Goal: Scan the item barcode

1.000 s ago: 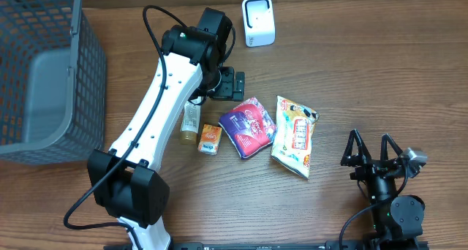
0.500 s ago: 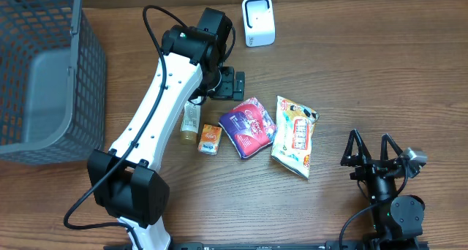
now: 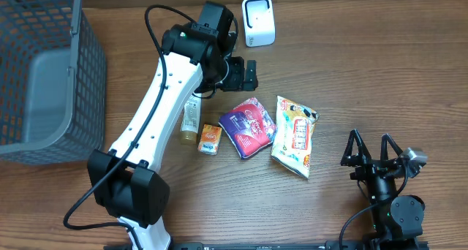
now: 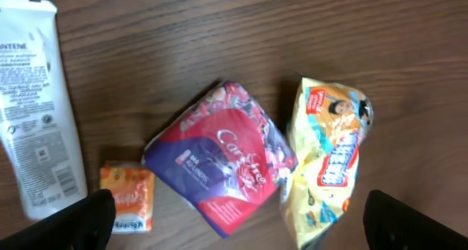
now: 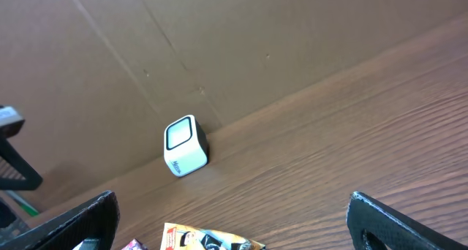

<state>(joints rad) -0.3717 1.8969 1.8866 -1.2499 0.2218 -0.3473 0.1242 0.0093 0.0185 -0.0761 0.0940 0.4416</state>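
Overhead, the wooden surface (image 3: 380, 74) fills the frame, with a grey mesh basket (image 3: 91, 96) at its far left edge. The white left arm (image 3: 164, 96) reaches diagonally from the near edge toward the far middle. Its black pincer (image 3: 248, 74) has its fingers spread apart, between the scanner and the cluster of goods and well clear of both. The right arm (image 3: 395, 206) sits low at the near right corner, and its pincer (image 3: 371, 151) also gapes wide, pointing away from the base.

The goods lie flat on the surface in a loose row. A yellow snack bag (image 3: 295, 135) is on the right. A purple and red packet (image 3: 248, 126) lies just beside it, their edges touching in the left wrist view. A white tube (image 3: 190, 120) lies lengthwise beside the left arm. The white cube-shaped scanner (image 3: 258, 21) stands at the far edge, well apart from the row. The smallest item, an orange sachet (image 3: 210, 138), rests between the tube and the purple packet, close against the packet's corner.
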